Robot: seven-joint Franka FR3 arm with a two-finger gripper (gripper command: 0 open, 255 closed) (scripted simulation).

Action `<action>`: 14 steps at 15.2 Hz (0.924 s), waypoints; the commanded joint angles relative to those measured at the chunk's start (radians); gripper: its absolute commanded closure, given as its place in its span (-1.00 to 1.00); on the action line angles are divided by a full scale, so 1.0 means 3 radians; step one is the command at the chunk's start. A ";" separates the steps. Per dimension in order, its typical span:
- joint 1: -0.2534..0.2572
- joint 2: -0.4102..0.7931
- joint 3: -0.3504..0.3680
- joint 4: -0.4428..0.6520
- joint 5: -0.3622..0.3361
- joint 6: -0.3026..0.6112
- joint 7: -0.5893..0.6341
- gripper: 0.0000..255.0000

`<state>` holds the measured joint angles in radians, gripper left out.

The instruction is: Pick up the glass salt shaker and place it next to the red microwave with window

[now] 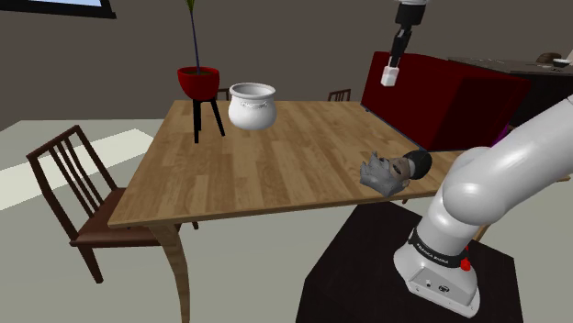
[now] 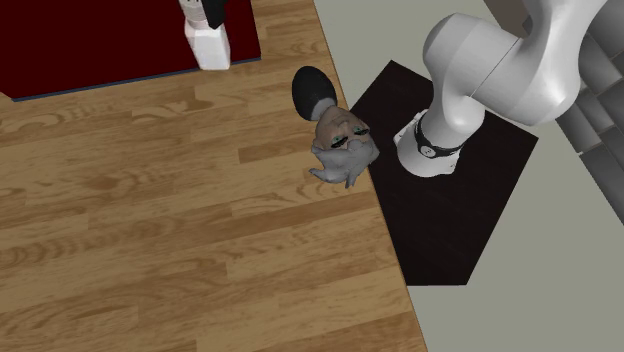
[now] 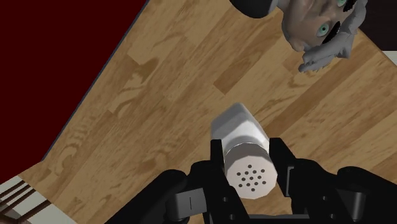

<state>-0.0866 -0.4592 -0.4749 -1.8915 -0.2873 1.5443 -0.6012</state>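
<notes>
Clasping the white salt shaker (image 3: 245, 149) by its sides near the holed cap between the fingers (image 3: 217, 162), holding it aloft over the tabletop (image 1: 275, 165) beside the red microwave (image 1: 441, 101) at the far corner, probably light, rigid, slick and breakable.

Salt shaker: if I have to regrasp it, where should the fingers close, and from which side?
Grip the salt shaker on its upper body, just below the perforated cap, coming straight down from above. That is how the gripper clasps it now. The shaker hangs upright, and its straight-sided body puts two opposite faces squarely between the fingers.
</notes>
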 commanded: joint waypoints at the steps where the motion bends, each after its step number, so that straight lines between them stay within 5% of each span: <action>1: 0.0009 0.0040 0.0003 0.0129 0.0016 -0.0091 -0.0020 1.00; 14: 0.0060 0.0361 -0.0023 0.1015 0.0127 -0.0662 -0.0176 1.00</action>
<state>-0.0693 -0.3598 -0.4793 -1.6085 -0.2519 1.3588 -0.6485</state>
